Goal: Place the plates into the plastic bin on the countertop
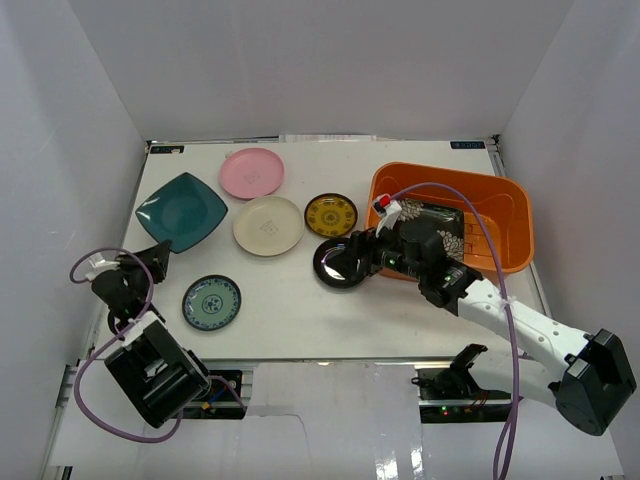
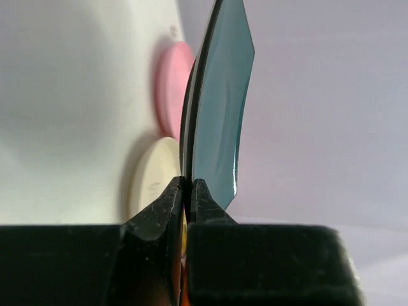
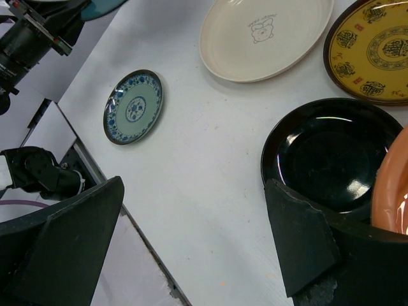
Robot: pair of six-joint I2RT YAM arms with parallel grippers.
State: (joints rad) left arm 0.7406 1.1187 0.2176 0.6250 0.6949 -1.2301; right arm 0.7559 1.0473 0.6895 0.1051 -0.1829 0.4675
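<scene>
Leftward, right arm (image 1: 520, 322) extended, gripper (image 3: 182, 239) agape over black plate (image 3: 331, 153).

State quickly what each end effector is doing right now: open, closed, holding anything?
Left end effector: closed on the rim of the dark teal square plate.
Right end effector: open, holding nothing, near the glossy black plate.

The right arm (image 1: 520, 322) reaches over the glossy black plate (image 1: 343, 262), just beside the orange bin (image 1: 505, 203).

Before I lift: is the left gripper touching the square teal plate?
Touching: the left wrist view shows the left gripper clamped on the square teal plate.
</scene>
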